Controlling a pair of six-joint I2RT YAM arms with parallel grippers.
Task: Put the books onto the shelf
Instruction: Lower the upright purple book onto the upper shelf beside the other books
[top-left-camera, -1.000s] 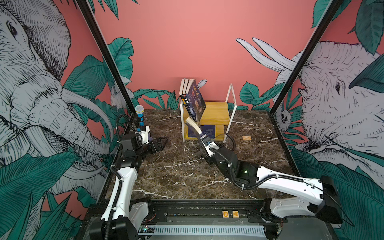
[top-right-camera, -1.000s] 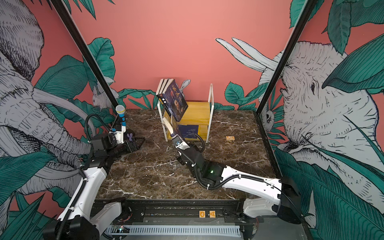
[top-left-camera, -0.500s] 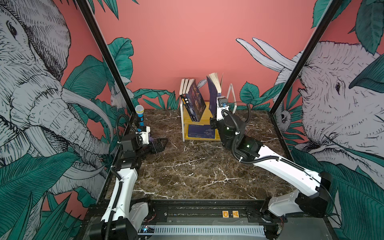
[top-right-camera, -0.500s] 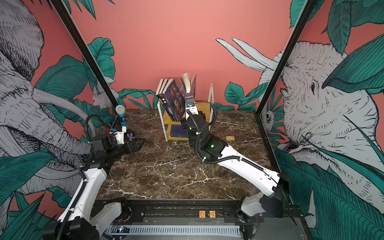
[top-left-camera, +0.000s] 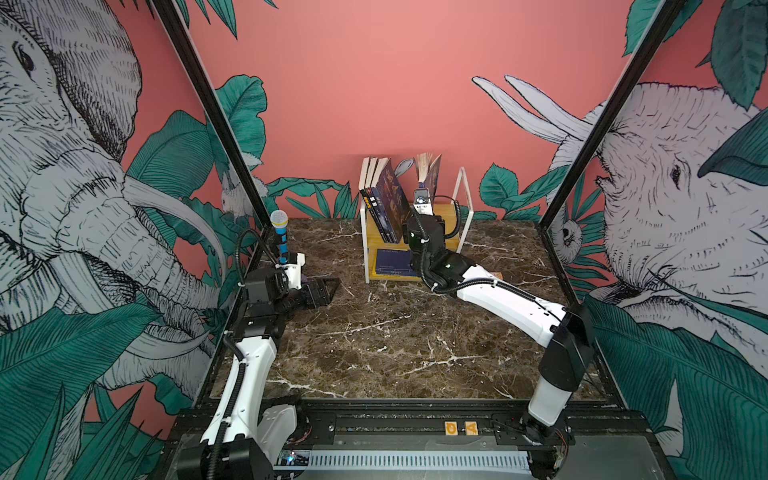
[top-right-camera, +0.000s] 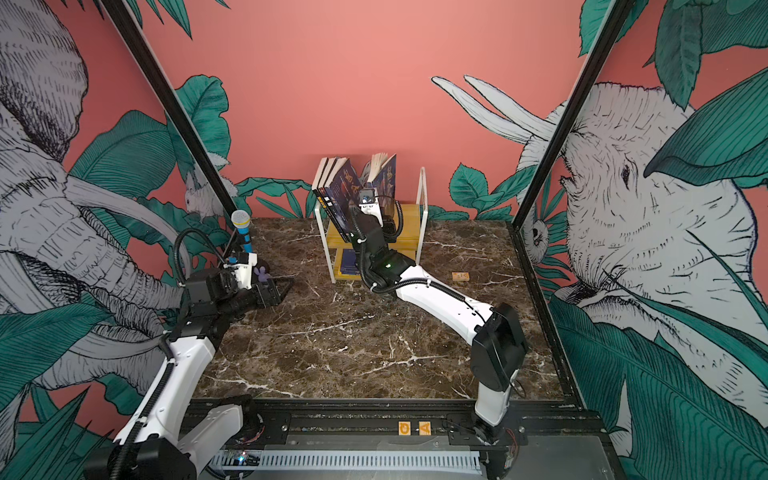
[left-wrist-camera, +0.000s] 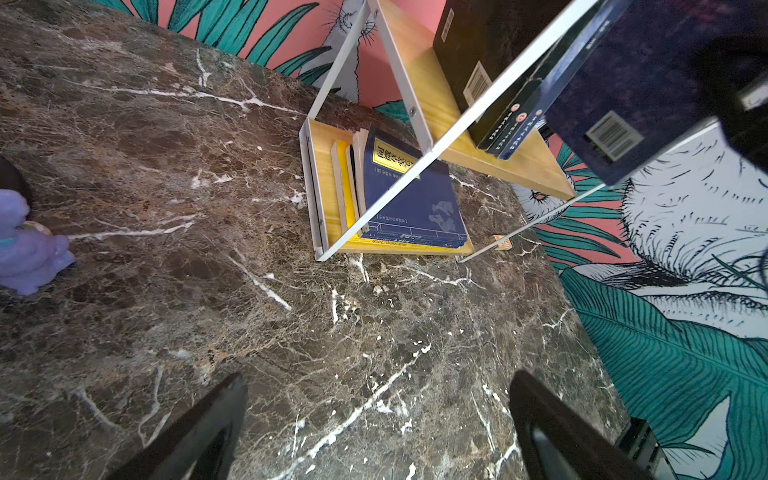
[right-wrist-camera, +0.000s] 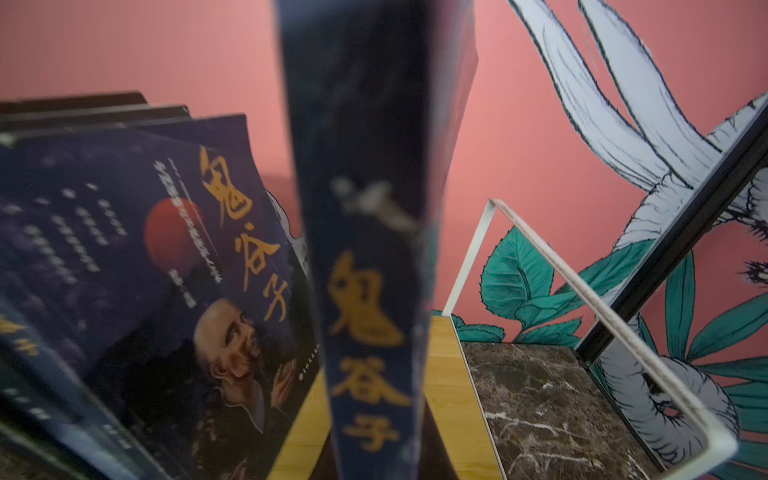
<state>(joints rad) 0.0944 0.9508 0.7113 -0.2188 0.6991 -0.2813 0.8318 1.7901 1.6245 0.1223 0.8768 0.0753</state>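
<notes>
Right pincer: (top-left-camera: 424, 189) narrow, closed on the lower end of the held book (right-wrist-camera: 365, 249).
Held book: navy with gold characters. It rises straight up out of the pincer, so its long axis is upright, and its spine faces back toward the wrist.
Place of the book: above the top board (right-wrist-camera: 442, 374) of the shelf (left-wrist-camera: 511, 162). Whether its lower edge touches the board already, I cannot tell.
Key relation: the leaning books (top-left-camera: 384, 191) are just beside the pincer on its left. They tilt away from it, against the shelf end, and a gap stays between them and the held book. On the pincer's right the board is free up to the white frame (right-wrist-camera: 473, 266).
Next move, as I judge: lower the book straight, then bring it left to the row. If it is released while far from the row, it may fall flat.
Lower book: (left-wrist-camera: 411, 195) navy with yellow label, lying flat on a stack on the lower tier, below the pincer.
Left pincer: (left-wrist-camera: 376, 386) wide and holding nothing, low over the surface (top-left-camera: 374, 332) and well apart from the shelf.
Nearer arm: the right one, clearly.
</notes>
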